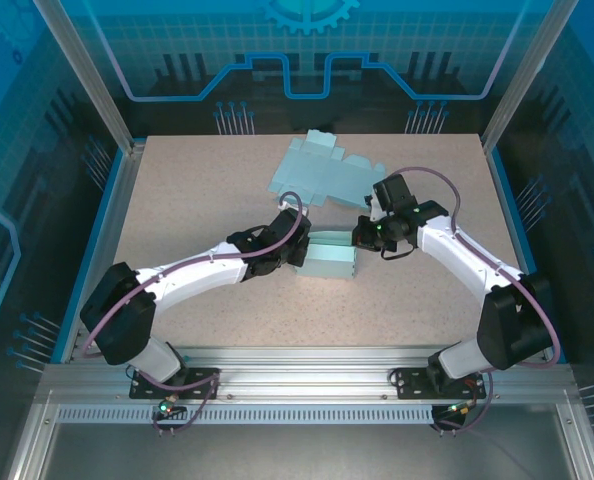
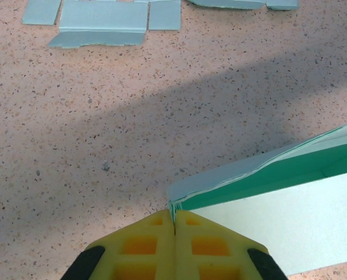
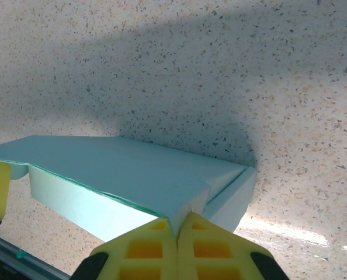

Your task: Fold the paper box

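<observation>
Currently on the speckled table [image 1: 187,210], four entries.

1. Paper box [image 1: 329,260]: pale green, partly folded, lying at the table's centre between the two arms, one long panel raised over the base.
2. Left gripper [image 2: 174,220]: yellow fingers pressed together, pinching a thin edge of the box at its near corner.
3. Right gripper [image 3: 179,226]: fingers likewise closed, nipping the corner of the box's top flap at the opposite end.
4. Flat blanks [image 1: 322,172]: same pale green, unfolded, toward the far edge, apart from the box. They seem to overlap, so the sheet count is unclear.
</observation>
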You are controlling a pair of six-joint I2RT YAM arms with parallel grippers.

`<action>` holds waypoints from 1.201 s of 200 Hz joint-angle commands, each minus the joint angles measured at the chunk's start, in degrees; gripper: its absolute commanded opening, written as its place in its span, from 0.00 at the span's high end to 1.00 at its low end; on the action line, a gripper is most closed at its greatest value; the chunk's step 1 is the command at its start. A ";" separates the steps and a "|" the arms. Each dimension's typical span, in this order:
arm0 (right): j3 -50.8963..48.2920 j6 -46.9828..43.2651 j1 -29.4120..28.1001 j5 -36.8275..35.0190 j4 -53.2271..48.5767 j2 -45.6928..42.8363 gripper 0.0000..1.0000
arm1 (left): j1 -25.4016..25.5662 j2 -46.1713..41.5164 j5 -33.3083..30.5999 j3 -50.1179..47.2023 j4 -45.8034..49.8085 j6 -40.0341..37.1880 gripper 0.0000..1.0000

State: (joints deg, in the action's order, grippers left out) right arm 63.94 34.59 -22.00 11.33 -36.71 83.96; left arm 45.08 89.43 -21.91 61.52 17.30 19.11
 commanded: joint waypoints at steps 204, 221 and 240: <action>-7.16 -7.19 -9.01 -9.47 5.22 -1.59 1.00 | 2.23 2.24 9.29 -2.79 -4.36 4.91 1.00; -7.21 -7.06 -9.37 -9.70 5.49 -1.21 1.00 | 2.12 2.28 9.86 -3.44 -4.37 5.48 1.00; -7.10 -6.81 -9.68 -9.65 5.81 -0.82 1.00 | 2.03 2.39 10.46 -4.18 -4.43 5.94 1.00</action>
State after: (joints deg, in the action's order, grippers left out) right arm 58.70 28.84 -28.36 -4.40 -31.55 81.25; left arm 45.54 89.78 -21.89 60.12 13.82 23.73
